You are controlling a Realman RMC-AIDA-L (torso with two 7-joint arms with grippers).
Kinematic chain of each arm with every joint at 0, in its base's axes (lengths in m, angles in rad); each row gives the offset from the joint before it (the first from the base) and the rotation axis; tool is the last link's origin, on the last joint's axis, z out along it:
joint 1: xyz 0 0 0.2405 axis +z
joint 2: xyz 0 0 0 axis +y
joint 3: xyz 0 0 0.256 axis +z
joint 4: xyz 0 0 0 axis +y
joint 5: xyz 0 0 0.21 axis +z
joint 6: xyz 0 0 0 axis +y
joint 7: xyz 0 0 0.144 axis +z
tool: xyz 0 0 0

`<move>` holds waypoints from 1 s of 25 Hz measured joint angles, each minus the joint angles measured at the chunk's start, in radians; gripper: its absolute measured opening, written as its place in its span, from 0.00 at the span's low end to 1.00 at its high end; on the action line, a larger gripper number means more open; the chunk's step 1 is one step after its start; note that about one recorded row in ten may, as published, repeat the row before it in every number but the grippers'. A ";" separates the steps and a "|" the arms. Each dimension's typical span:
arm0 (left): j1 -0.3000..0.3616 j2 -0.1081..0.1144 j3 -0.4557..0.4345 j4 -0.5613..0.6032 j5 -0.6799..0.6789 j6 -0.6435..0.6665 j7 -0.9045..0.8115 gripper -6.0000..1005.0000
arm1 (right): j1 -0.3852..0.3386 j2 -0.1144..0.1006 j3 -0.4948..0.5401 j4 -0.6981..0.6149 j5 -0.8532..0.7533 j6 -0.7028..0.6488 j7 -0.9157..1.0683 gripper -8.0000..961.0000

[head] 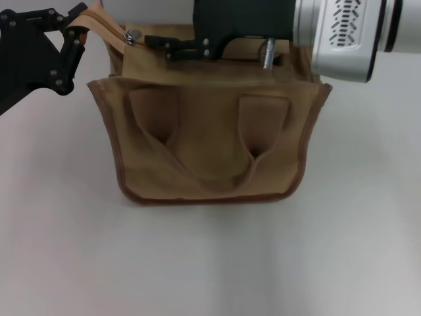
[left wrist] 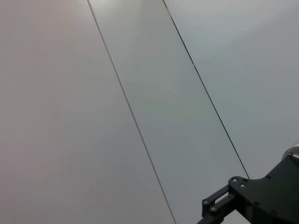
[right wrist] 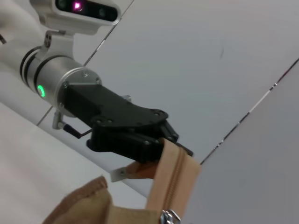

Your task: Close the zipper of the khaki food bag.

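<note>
The khaki food bag [head: 210, 151] stands upright in the middle of the table, with its one strap handle hanging down the near side. The zipper [head: 105, 26] runs along its top, and its loose tape end is lifted up at the back left. My left gripper [head: 82, 21] is shut on that tape end. The right wrist view shows the left gripper [right wrist: 163, 142] pinching the tape of the zipper [right wrist: 175, 177]. My right gripper [head: 150, 41] reaches over the bag top, with its fingers open at the silver pull [head: 131, 36]. The pull also shows in the right wrist view [right wrist: 168, 217].
The bag stands on a plain white table [head: 210, 263]. The silver right forearm [head: 342, 33] hangs over the bag's back right corner. The left wrist view shows only white panels with seams and a black gripper part [left wrist: 252, 200].
</note>
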 joint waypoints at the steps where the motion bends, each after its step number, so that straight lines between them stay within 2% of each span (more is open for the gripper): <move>1: 0.000 0.000 0.001 0.001 0.000 0.000 0.000 0.05 | 0.000 0.000 -0.018 0.000 0.013 0.015 -0.015 0.79; 7: -0.006 0.000 0.003 0.011 0.000 0.009 -0.006 0.05 | -0.004 0.000 -0.124 -0.023 0.053 0.102 -0.060 0.79; 19: -0.038 0.002 0.006 0.023 0.006 0.031 -0.049 0.06 | -0.030 0.001 -0.147 -0.049 0.067 0.129 -0.118 0.79; 25: -0.049 0.001 0.007 0.028 0.009 0.049 -0.057 0.06 | -0.050 0.001 -0.185 -0.047 0.167 0.132 -0.212 0.79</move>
